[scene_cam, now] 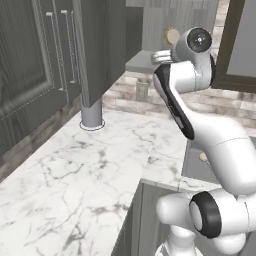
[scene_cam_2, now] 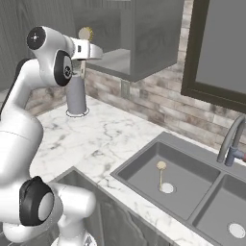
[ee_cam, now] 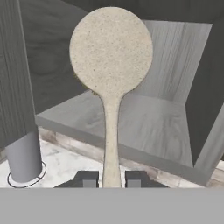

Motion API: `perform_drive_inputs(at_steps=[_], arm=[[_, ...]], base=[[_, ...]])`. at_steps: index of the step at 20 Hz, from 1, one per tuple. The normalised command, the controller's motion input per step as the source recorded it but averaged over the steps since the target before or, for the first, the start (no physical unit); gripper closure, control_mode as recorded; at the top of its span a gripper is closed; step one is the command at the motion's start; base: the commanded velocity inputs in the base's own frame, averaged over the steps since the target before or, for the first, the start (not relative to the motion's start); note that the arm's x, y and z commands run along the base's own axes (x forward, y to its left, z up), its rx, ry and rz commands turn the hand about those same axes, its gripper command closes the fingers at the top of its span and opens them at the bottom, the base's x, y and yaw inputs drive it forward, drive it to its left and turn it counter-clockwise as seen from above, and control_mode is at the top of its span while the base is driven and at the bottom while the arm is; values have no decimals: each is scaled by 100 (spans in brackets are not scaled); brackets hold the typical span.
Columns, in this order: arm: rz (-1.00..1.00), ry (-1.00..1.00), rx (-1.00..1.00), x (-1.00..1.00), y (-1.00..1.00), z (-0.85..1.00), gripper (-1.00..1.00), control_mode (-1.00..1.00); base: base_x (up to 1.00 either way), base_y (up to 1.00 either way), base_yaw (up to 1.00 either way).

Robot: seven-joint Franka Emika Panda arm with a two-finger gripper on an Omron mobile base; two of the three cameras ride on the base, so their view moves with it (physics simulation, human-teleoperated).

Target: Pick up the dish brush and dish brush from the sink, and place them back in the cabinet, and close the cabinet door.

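A white marble counter is seen running beneath a bank of darker grey tall cabinets with long bar handles, and a brick-patterned backsplash is shown behind it. The dark grey double-basin sink is set into the counter below a dark-framed window, with a curved steel tap standing at its far rim. Above the counter, the grey wood-grain cabinet is pictured standing open, its flat grey shelf bare in the hand view, while the cabinet door is swung out toward the left base camera. A grey cylinder is seen upright on the counter below the open cabinet.

The arm is raised to shelf height. The gripper is clamped on the thin wooden handle of one dish brush, which is held upright with its round cream head in front of the cabinet opening, above the front edge of the shelf and not touching it. The second dish brush is shown lying in the left basin of the sink, its handle pointing at a white drain disc.
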Motion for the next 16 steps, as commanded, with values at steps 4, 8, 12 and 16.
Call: perform_drive_inputs(at_steps=[4, 8, 12, 16], arm=[[0, 0, 0, 38, 0, 5, 100, -100], [0, 0, 0, 36, -3, 0, 100, -100], [0, 0, 0, 37, -9, 0, 100, -100], [0, 0, 0, 42, -13, 0, 100, -100]], base=[[0, 0, 0], [0, 0, 0], [0, 0, 0], [0, 0, 0]])
